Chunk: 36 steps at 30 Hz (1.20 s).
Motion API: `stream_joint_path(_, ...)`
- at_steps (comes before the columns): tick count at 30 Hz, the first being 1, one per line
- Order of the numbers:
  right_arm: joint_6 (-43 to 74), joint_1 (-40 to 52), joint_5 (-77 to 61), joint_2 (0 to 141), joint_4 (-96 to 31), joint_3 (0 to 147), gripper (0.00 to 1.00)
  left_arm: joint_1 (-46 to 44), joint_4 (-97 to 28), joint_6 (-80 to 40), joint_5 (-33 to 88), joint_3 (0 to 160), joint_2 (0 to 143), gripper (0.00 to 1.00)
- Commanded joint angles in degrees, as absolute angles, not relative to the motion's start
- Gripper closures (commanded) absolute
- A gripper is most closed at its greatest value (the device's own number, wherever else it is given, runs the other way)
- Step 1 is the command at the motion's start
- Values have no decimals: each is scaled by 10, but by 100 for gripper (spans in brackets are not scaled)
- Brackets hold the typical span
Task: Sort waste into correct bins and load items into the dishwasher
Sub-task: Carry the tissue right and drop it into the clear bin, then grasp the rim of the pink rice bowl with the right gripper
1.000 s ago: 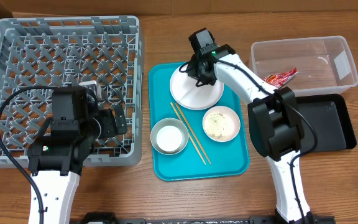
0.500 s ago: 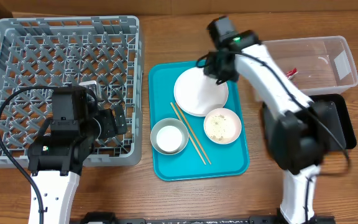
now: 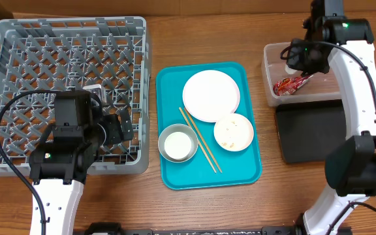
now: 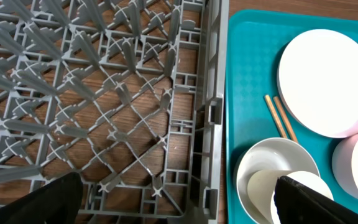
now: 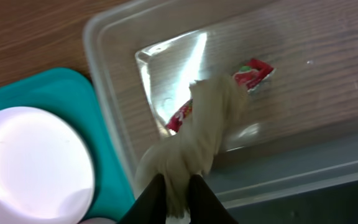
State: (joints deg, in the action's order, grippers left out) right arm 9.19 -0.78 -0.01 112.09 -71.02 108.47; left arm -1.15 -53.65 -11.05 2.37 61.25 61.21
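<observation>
One red wrapper (image 5: 253, 71), seemingly under right claw (image 5: 176, 188).

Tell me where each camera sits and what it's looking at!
Overhead: above the table, looking down at dish rack, teal tray, clear tub, left arm and right arm.
Left wrist: on the left arm, looking down at the rack's corner and tray; open left claw at the bottom edge.
Right wrist: on the right arm, looking down into the tub with the red wrapper; right claw pinches a pale wad.
Shared: all three show the white plate.
</observation>
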Motion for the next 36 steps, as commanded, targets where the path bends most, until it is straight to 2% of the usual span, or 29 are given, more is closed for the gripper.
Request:
stream_joint_path(1,70,-26,-1,1127,-704,1071,83,-15,-533,-118,30,627,615,0)
stream_joint_path(2,73,-32,-1,1124,-707,1073,76,-15,-533,-118,30,627,615,0)
stream_joint_path(8,75,-34,-23,1044,-721,1085,57,-15,-533,-118,30,627,615,0)
stream_joint_path(12,77,-34,-86,984,-768,1084,57,-15,-534,-118,30,627,615,0)
stream_joint_path(19,105,-34,-92,900,-889,1061,57,-15,-533,-118,30,627,615,0)
stream_joint_path(22,103,-31,-101,856,-892,1032,57,-15,-533,-118,30,627,615,0)
stream_joint_path(27,63,40,-121,781,-846,919,57,-15,-533,-118,30,627,615,0)
stream_joint_path(36,77,269,-106,876,-672,762,56,-15,-534,-118,30,627,615,0)
